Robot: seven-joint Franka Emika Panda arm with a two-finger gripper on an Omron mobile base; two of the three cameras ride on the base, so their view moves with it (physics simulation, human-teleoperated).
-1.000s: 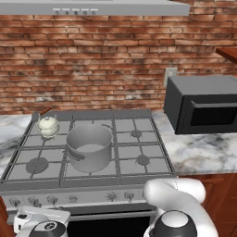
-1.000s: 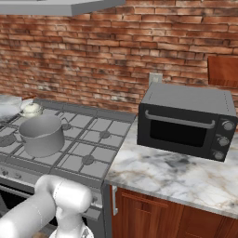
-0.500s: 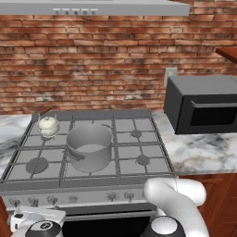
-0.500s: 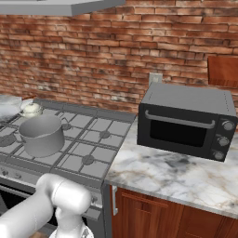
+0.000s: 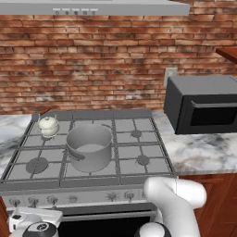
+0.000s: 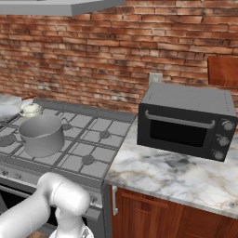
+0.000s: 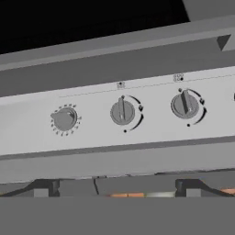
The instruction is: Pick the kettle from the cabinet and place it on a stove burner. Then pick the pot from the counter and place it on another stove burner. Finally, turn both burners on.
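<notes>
the jaws stand released ahead of the knob row (image 7: pixel 121 111); choosing a wrong knob would light a burner without the kettle (image 5: pixel 48 125) or pot (image 5: pixel 90 147).

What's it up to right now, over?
Jaws wide open, empty, facing the stove knobs. Kettle and pot sit on burners. Nothing in the way.

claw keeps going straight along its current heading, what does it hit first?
Most likely the stove's knob panel. The hand view looks straight at it, roughly centred on the middle knob, with another knob beside it and a smaller dial on the other side. Depth is unclear, so which knob gets touched is a guess.
</notes>
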